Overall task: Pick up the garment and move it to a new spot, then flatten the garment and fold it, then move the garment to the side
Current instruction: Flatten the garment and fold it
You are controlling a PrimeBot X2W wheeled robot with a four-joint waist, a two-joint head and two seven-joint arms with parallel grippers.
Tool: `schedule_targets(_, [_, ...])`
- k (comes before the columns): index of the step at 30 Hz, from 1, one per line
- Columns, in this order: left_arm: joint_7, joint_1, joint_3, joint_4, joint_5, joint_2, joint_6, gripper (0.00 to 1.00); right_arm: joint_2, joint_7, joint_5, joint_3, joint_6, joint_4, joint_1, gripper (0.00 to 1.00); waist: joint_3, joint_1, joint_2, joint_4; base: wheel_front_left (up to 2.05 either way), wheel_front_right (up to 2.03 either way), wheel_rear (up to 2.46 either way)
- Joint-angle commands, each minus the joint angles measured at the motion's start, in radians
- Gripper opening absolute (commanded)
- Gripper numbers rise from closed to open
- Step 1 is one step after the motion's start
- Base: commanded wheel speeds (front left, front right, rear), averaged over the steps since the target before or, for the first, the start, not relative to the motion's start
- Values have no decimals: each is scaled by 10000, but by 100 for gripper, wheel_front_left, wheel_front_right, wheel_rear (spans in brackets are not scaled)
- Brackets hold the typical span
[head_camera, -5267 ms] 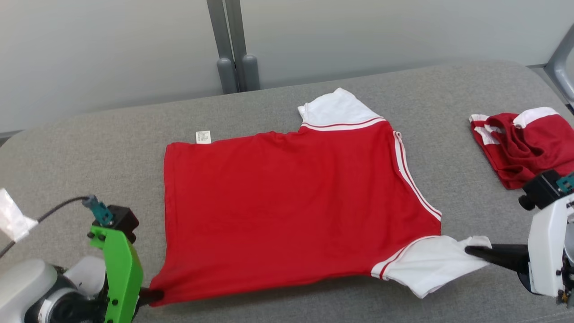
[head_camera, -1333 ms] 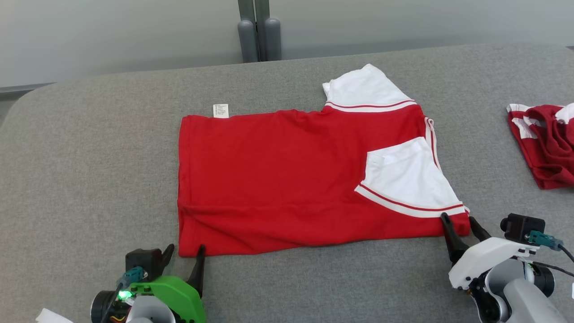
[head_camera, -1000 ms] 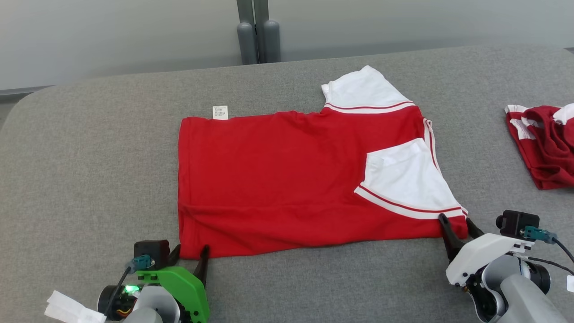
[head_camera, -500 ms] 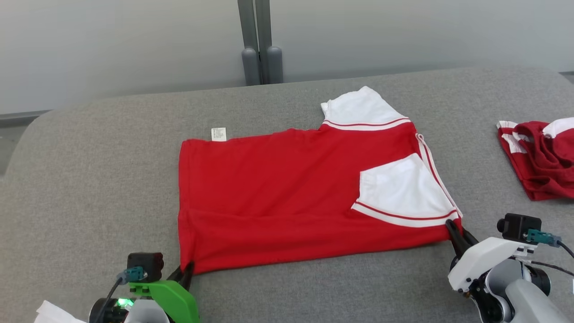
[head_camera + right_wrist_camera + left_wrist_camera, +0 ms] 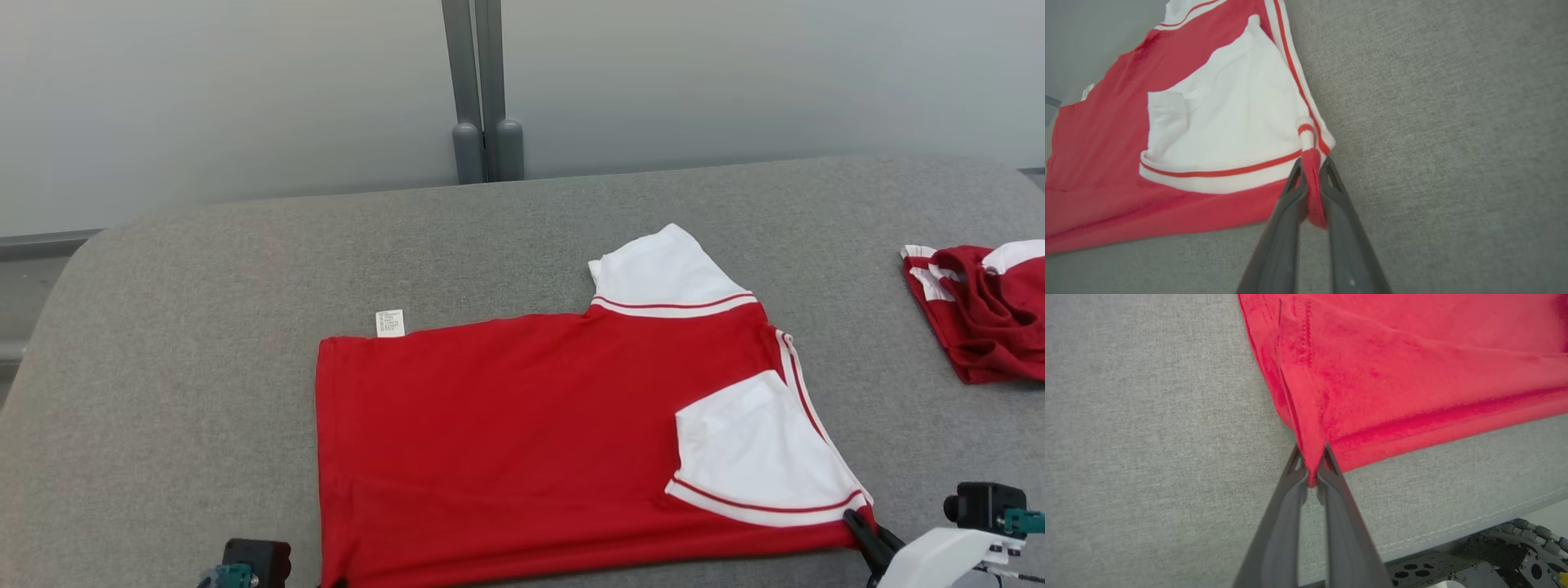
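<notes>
**Grey fabric-covered table (image 5: 204, 327): one red T-shirt (image 5: 506, 425), pinched at two corners**

Head view: behind the table stands a pale wall (image 5: 245, 98) with two grey posts (image 5: 487, 147) side by side. The one T-shirt lies spread on the fabric and has two white sleeves. The far sleeve (image 5: 661, 273) lies flat, well away from both pincers. The near sleeve (image 5: 751, 449) is folded in over the red body, just ahead of the right pincer (image 5: 857, 518). One white label (image 5: 390, 323) sticks out at the shirt's far edge. One more garment, a crumpled red-and-white top (image 5: 980, 310), lies well apart, beyond the right pincer and to its right.

Left wrist view: the left pincer (image 5: 1310, 451) has its two dark fingers drawn almost together, with the shirt's near left hem corner nipped between the tips. Red cloth spreads ahead of it and to its right, with bare grey fabric to its left. Below the table's stitched edge, dark machinery (image 5: 1474, 563) shows.

Right wrist view: the right pincer's two fingers are clamped narrow on a rolled red edge at the shirt's near right corner. The folded sleeve lies ahead and to its left, with bare grey fabric to its right.
</notes>
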Motion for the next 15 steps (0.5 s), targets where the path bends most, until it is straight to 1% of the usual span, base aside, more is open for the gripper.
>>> schedule_targets(1, [149, 304, 83, -241, -89, 201, 178, 0, 8, 175, -153, -209, -12, -184, 307, 0, 24, 0, 0, -21, 0, 0, 0])
schedule_targets(4, [496, 684, 115, -907, -188, 421, 432, 0, 218, 686, -335, -619, -12, -709, 812, 0, 91, 0, 0, -54, 0, 0, 0])
schedule_targets(8, [734, 990, 161, -1361, -306, 500, 667, 0, 522, 1323, -695, -1030, -12, -1293, 1226, 0, 147, 0, 0, -99, 0, 0, 0])
schedule_targets(9, [788, 1033, 157, -1412, -304, 508, 710, 21, 598, 1437, -779, -1111, -12, -1421, 1264, 34, 154, 0, 0, -111, 0, 0, 0])
schedule_targets(10, [836, 1062, 144, -1450, -328, 512, 740, 67, 699, 1554, -850, -1195, -12, -1570, 1297, 95, 160, 0, 0, -123, 0, 0, 0])
schedule_targets(11, [929, 1082, 108, -1472, -351, 514, 744, 100, 791, 1660, -936, -1267, -11, -1725, 1320, 100, 158, 0, 0, -129, 0, 0, 0])
schedule_targets(15, [1027, 984, 89, -1548, -253, 587, 786, 100, 1037, 1953, -1216, -1542, -6, -2213, 1383, 100, 106, 0, 0, -118, 0, 0, 0])
